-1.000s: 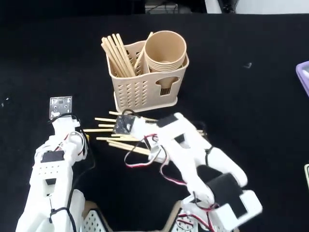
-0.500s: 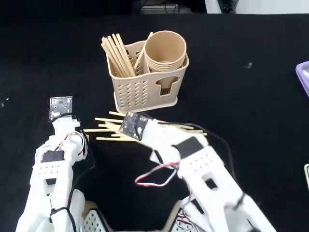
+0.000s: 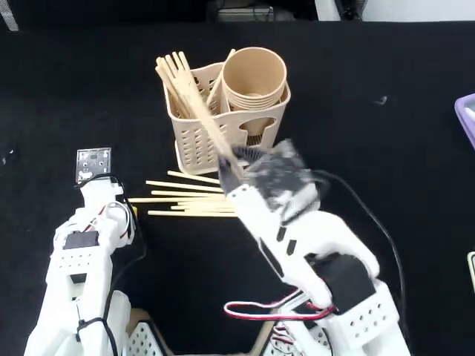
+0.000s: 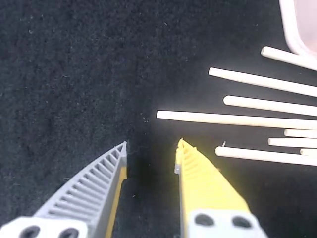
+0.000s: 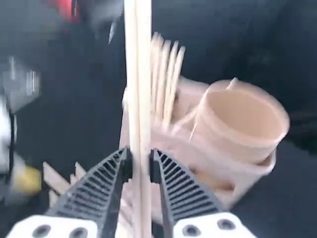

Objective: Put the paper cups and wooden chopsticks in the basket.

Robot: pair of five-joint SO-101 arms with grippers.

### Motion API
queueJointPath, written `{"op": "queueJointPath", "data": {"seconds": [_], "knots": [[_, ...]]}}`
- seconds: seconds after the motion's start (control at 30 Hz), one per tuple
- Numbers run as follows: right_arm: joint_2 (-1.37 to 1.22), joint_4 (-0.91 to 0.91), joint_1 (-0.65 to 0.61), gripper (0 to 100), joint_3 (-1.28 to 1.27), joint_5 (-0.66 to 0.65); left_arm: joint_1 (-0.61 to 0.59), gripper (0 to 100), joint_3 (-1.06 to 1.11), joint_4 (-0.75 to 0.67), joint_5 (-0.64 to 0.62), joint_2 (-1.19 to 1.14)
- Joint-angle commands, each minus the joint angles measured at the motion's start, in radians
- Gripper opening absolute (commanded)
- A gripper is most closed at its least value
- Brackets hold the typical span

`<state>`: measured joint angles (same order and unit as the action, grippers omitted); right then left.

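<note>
A beige slotted basket [image 3: 223,133] stands at the back of the black table, with stacked paper cups [image 3: 254,78] in one side and several wooden chopsticks [image 3: 177,78] upright in the other. My right gripper [image 3: 231,176] is raised in front of the basket, shut on two chopsticks [image 5: 137,89] that point up toward it. More chopsticks [image 3: 185,200] lie flat on the cloth between the arms. My left gripper [image 4: 151,153] rests open on the table beside their ends [image 4: 198,117], holding nothing.
A small grey square plate [image 3: 93,163] sits on the wrist of my left arm. A purple object [image 3: 467,115] shows at the right edge. Black cloth covers the table around the basket.
My right gripper has closed on chopsticks from the pile, lifted them and swung toward the basket. The left arm has stayed still.
</note>
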<state>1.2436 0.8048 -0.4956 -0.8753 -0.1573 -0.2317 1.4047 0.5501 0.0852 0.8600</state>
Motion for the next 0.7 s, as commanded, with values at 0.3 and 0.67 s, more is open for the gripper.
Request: {"op": "queueJointPath", "data": {"seconds": [0.3,0.67], "knots": [[-0.308,-0.865,-0.012,1.1,0.074,0.195,0.013,17,-0.005,-0.018,0.008,0.008],[-0.800,-0.942,0.031,1.1,0.298,0.193,0.013,17,-0.005,-0.015,0.008,0.008]]}}
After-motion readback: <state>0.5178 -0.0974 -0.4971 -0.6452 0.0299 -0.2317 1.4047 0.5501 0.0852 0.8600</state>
